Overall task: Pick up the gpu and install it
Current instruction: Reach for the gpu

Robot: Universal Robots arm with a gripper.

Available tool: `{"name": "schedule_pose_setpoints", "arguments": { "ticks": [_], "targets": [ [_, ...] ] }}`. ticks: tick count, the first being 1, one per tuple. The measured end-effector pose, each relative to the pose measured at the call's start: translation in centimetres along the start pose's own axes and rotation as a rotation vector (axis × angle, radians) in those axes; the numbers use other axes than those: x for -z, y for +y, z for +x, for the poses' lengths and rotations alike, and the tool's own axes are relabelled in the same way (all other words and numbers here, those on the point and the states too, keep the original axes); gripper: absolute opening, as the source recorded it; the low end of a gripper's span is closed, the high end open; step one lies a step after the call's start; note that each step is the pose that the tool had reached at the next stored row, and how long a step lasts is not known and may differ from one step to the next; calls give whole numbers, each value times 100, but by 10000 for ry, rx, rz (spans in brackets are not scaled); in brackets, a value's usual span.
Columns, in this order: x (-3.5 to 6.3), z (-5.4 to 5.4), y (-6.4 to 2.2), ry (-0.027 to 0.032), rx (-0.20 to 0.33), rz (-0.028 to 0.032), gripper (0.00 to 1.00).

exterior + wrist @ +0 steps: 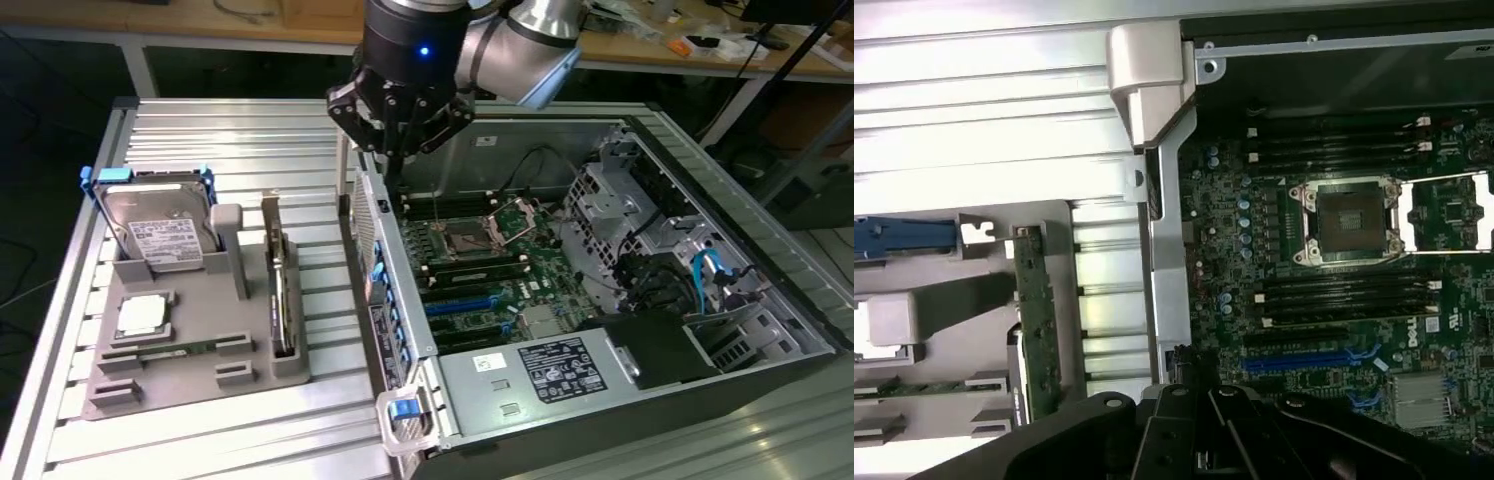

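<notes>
The gpu (276,290) stands on its edge in a slot of the grey holder (200,385) on the exterior view's left. In the wrist view the gpu (1037,320) appears edge-on as a thin green strip. My gripper (396,158) hangs over the left wall of the open computer case (400,300), toward its far end, to the exterior view's right of the gpu and well above it. Its fingers are shut with nothing between them. In the wrist view the gripper (1192,400) is above the case wall, beside the motherboard (1334,300).
A silver hard drive (158,228) in a blue frame stands at the holder's far end. A processor chip (140,318) lies flat in the holder. Inside the case are the CPU socket (470,240), blue slots (467,305) and cables. The ribbed metal table (240,130) surrounds everything.
</notes>
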State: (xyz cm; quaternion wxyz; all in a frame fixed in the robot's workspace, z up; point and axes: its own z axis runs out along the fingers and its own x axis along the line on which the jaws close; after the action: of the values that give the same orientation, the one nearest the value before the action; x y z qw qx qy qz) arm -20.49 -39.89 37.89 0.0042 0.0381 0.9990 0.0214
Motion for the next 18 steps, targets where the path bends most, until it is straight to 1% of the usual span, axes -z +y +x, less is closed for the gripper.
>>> {"name": "schedule_pose_setpoints", "arguments": {
  "ticks": [1, 6, 9, 10, 12, 13, 18],
  "targets": [
    [-3, 27, -2, 1, -1, 0, 11],
    [-36, 265, -22, 7, 0, 0, 11],
    [-55, 389, -32, 12, 0, 0, 11],
    [-65, 453, -37, 15, -1, 1, 11],
    [-78, 534, -45, 19, 0, 1, 11],
    [-92, 612, -51, 22, -1, 1, 11],
    [-120, 795, -66, 38, 0, 2, 11]
  ]
}}
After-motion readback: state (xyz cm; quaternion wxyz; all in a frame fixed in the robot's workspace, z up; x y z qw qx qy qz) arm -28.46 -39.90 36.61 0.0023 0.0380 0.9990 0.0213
